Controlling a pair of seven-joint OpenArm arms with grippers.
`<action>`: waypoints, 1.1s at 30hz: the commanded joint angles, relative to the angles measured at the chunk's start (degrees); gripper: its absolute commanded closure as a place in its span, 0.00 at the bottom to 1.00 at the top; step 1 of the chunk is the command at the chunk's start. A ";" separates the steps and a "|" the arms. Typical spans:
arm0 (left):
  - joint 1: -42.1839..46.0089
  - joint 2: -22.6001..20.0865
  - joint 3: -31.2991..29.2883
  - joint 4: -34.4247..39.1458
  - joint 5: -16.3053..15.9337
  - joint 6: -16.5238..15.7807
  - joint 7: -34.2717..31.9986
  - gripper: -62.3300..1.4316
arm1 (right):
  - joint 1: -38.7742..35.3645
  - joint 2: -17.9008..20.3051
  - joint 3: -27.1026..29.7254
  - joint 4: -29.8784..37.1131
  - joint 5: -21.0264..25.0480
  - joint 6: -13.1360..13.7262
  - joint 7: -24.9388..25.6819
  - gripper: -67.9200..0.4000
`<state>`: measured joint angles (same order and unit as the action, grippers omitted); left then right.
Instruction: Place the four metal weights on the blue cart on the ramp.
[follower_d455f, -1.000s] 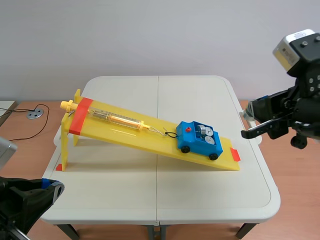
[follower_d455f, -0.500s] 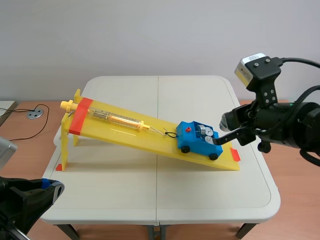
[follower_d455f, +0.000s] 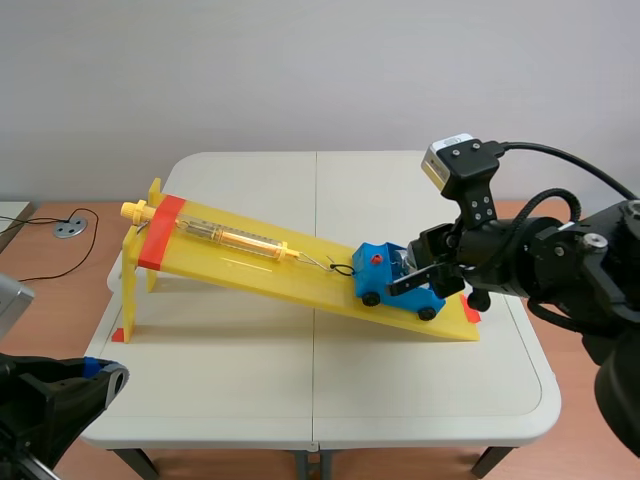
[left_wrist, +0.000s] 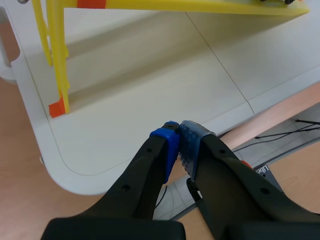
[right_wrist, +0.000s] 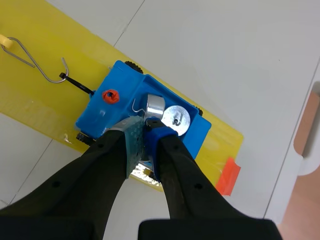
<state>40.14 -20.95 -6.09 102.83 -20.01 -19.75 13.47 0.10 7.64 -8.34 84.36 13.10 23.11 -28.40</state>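
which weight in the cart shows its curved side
The weight nearer the red knob; the other weight, beside it, shows only its flat round face.

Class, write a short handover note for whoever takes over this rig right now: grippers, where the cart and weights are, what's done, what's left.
Left gripper: shut, empty, down low.
Right gripper: down over the blue cart; grip unclear.
The cart sits low on the yellow ramp.
Done: two metal weights show in the cart; the gripper hides the rest.
Left: check all four are aboard, then lift the right arm clear.
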 joint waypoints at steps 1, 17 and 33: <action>-0.35 0.28 -0.94 2.97 -4.26 -1.27 -5.92 0.93 | 7.08 0.02 -0.31 2.60 1.49 -1.29 10.16 0.98; -0.35 0.28 -0.94 2.97 -4.26 -1.27 -5.95 0.93 | 9.42 -1.46 -1.11 -0.74 0.17 -0.74 11.23 0.78; -1.68 0.31 -0.94 3.10 -4.22 -2.43 -5.90 0.93 | -0.59 7.34 5.27 16.00 10.82 3.76 5.38 0.68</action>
<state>39.64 -20.95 -6.09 102.83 -20.01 -19.79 13.47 -2.09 10.63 -6.31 91.79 18.15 25.32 -28.64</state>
